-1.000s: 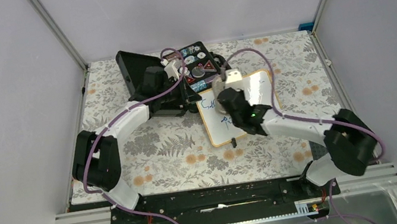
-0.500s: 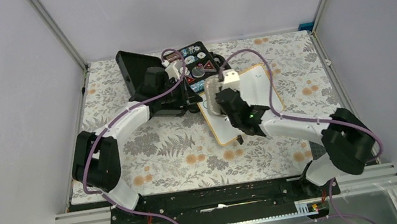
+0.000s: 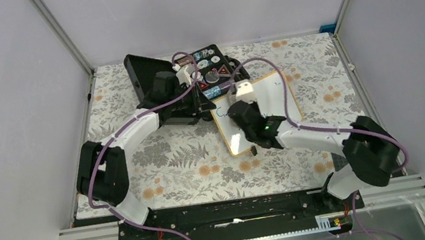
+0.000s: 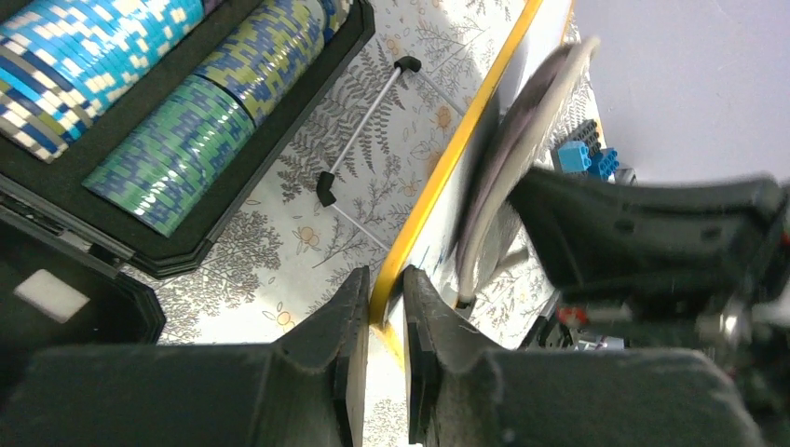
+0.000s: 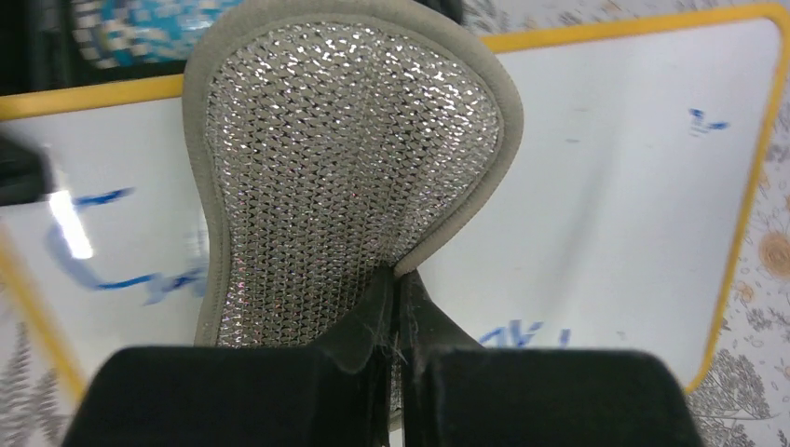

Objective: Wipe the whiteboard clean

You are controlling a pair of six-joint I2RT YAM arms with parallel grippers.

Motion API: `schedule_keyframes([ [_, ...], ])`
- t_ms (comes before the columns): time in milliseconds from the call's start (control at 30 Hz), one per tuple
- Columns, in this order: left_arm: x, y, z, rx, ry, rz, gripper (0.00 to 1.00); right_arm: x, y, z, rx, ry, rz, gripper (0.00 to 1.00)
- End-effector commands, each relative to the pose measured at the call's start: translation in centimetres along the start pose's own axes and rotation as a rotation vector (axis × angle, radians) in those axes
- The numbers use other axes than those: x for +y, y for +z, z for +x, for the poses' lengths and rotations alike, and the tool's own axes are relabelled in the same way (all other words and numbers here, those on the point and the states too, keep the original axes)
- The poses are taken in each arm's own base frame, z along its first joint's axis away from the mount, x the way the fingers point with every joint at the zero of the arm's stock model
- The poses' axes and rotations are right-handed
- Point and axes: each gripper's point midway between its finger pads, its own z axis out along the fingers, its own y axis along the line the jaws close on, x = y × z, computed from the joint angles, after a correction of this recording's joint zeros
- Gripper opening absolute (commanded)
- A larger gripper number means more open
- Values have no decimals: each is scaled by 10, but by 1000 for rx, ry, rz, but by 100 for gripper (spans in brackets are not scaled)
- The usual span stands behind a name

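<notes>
The whiteboard (image 3: 274,98), white with a yellow-wood frame, lies tilted on the floral table mat. My left gripper (image 3: 208,109) is shut on its frame edge near the far-left corner, seen close in the left wrist view (image 4: 387,300). My right gripper (image 3: 236,113) is shut on a silver mesh scrubbing pad (image 5: 345,158) with a grey rim and presses it on the left part of the board (image 5: 615,196). Blue scribbles (image 5: 102,275) show left of the pad. More marks (image 5: 524,333) lie beside my fingers, and a small one (image 5: 705,119) is at the far right.
An open black case (image 3: 211,68) with stickers stands just behind the board's left end. Its tray holds rows of blue and green chips (image 4: 168,112). A thin metal stand (image 4: 365,126) with black feet rests on the mat under the board.
My right gripper has kept the pad in about the same place on the board. The board has turned slightly. The left gripper keeps its hold.
</notes>
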Motion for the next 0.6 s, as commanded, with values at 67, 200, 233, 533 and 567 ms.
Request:
schedule_keyframes([
  [67,-19,-11,-20,-75,80,34,0,115,-18,5,29,-112,-194,0],
  [200,-19,-11,-21,-77,80,31,0,120,-23,-1,12,-66,-209,0],
  [233,-19,-11,-20,-76,80,29,0,114,-23,-3,-4,-61,-200,0],
  [533,-16,-14,-21,-78,89,5,0,-10,4,39,86,73,3,0],
  [567,-16,-14,-21,-79,90,4,0,-25,4,43,93,80,31,0],
])
